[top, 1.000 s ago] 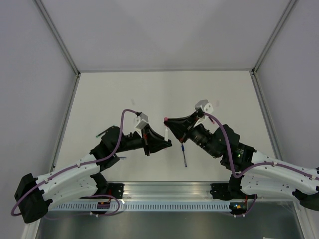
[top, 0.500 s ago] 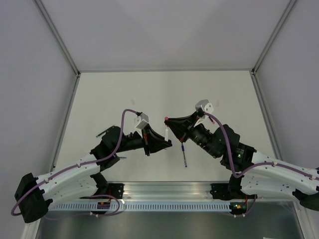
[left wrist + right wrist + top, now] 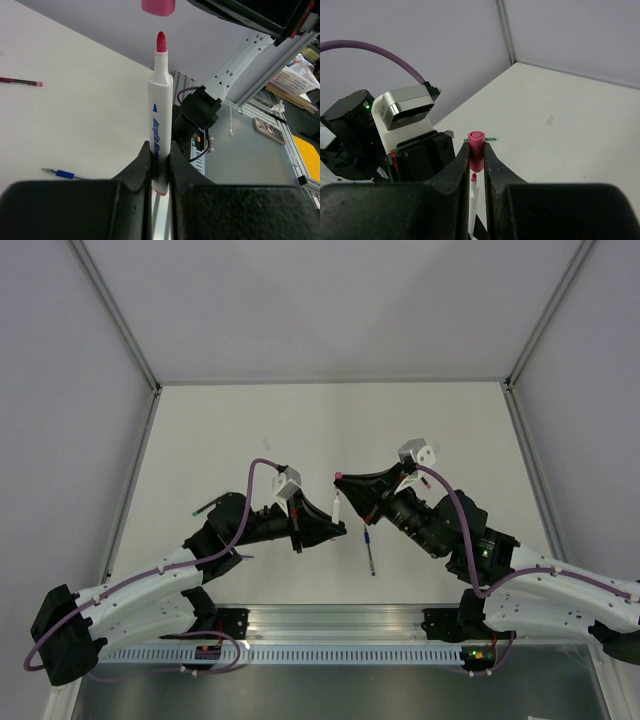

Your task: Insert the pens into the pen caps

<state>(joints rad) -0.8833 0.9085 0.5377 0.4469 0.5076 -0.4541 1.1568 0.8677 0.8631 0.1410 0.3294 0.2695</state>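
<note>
My left gripper (image 3: pixel 160 155) is shut on a white pen (image 3: pixel 160 115) with a red tip (image 3: pixel 160 41), held upright. My right gripper (image 3: pixel 476 150) is shut on a pink-red pen cap (image 3: pixel 476 145). The cap's open end hangs just above the pen's tip (image 3: pixel 473 178), with a small gap between them. In the top view the two grippers meet over the table's middle, cap (image 3: pixel 338 476) above pen (image 3: pixel 338 508). A blue pen (image 3: pixel 370 552) lies on the table near there. A red pen (image 3: pixel 20 81) and a green pen (image 3: pixel 492 138) lie further off.
The white table (image 3: pixel 330 430) has grey walls on three sides. An aluminium rail (image 3: pixel 330 625) runs along the near edge by the arm bases. The green pen (image 3: pixel 207 506) lies by my left arm's wrist.
My right arm has shifted slightly to the right with the cap. The left gripper and its pen have barely moved.
</note>
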